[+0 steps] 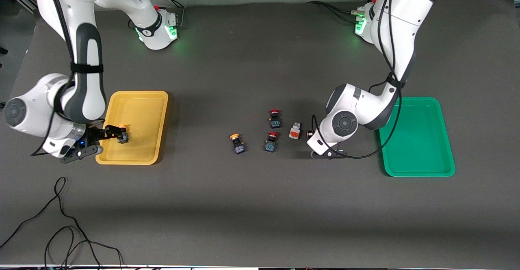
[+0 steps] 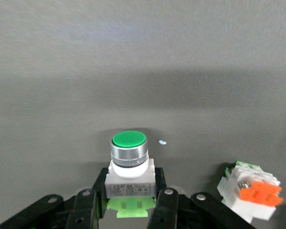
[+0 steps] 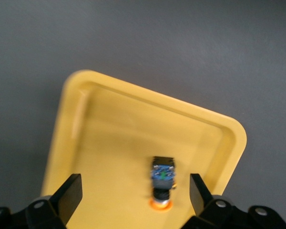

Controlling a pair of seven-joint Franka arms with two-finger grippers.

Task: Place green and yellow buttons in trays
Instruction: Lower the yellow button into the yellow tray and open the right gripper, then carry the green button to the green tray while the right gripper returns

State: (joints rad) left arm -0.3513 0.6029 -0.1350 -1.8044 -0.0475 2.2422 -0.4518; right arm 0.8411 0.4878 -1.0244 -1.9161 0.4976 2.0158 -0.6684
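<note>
The green button (image 2: pixel 128 157) has a green cap, a chrome ring and a white body, and it lies on its side at table level. My left gripper (image 2: pixel 128 185) is shut on its white body, low over the table (image 1: pixel 312 134) between the loose buttons and the green tray (image 1: pixel 422 148). My right gripper (image 1: pixel 115 134) hangs open over the yellow tray (image 1: pixel 140 111). One yellow-capped button (image 3: pixel 162 183) lies on its side in that tray between the spread fingers (image 3: pixel 71 191) without touching them. A second yellow-capped button (image 1: pixel 237 142) lies on the table.
Two red-capped black buttons (image 1: pixel 275 117) (image 1: pixel 271 141) and a white-and-orange part (image 1: pixel 295 131) lie on the table beside my left gripper; the part also shows in the left wrist view (image 2: pixel 252 191). A loose black cable (image 1: pixel 61 221) lies near the front edge at the right arm's end.
</note>
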